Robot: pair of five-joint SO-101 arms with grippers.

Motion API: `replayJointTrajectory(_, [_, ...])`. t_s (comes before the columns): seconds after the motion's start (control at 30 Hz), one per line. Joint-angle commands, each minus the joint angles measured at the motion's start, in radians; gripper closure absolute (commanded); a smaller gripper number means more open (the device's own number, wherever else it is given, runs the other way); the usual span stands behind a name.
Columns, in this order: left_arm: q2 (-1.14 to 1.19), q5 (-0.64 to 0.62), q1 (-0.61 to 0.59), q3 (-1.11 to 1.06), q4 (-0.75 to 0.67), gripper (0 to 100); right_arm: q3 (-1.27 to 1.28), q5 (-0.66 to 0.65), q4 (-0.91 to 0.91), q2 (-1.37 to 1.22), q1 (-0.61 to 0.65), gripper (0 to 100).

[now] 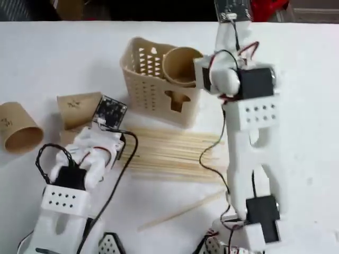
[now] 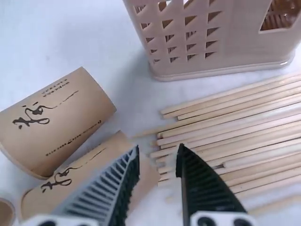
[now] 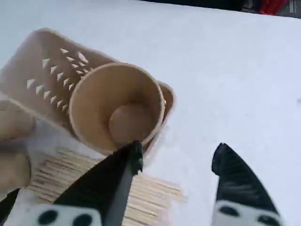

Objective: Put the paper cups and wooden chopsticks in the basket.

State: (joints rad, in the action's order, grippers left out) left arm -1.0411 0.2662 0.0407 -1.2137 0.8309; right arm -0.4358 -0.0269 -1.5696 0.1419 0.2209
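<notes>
the lying paper cups [image 2: 56,120] carry dark brush-style writing and fine print too small to read. they rest toward the table's [image 1: 53,53] left edge, apart from the basket [image 1: 153,79], which stands near the far edge with a strip of table behind it. another cup [image 3: 117,108] tilts inside the basket. wooden chopsticks [image 1: 175,153] lie bundled just in front of it. the left gripper [image 2: 157,165] is narrowly parted and empty over the chopstick ends. the right gripper [image 3: 176,160] is spread wide and empty by the tilted cup.
</notes>
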Motion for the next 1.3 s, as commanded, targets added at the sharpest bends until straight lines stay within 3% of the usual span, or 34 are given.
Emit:
replayJointTrajectory(0.0, [-0.016,0.011,0.004,0.006,-0.025,86,-0.003,-0.074,-0.076,0.094,-0.008,76.5])
replayJointTrajectory(0.17, [-0.016,0.012,0.004,0.014,-0.026,86,0.121,-0.160,-0.142,0.177,-0.010,87.8])
replayJointTrajectory(0.33, [-0.018,0.008,-0.021,0.035,-0.034,86,0.525,-0.238,0.008,0.338,-0.016,90.3])
replayJointTrajectory(0.47, [-0.018,0.021,-0.182,0.120,0.058,86,0.870,-0.316,0.166,0.549,-0.058,90.0])
replayJointTrajectory(0.63, [-0.018,0.161,-0.446,0.336,0.259,85,1.254,-0.445,0.282,0.803,-0.091,90.0])
replayJointTrajectory(0.77, [-0.010,0.273,-0.628,0.482,0.316,85,1.494,-0.516,0.341,0.967,-0.088,90.0])
replayJointTrajectory(1.07, [0.122,0.582,-0.875,0.482,0.138,76,1.812,-0.655,0.371,1.285,-0.091,90.0])
replayJointTrajectory(1.27, [0.361,0.760,-0.905,0.479,0.018,76,1.921,-0.661,0.371,1.438,-0.084,90.0])
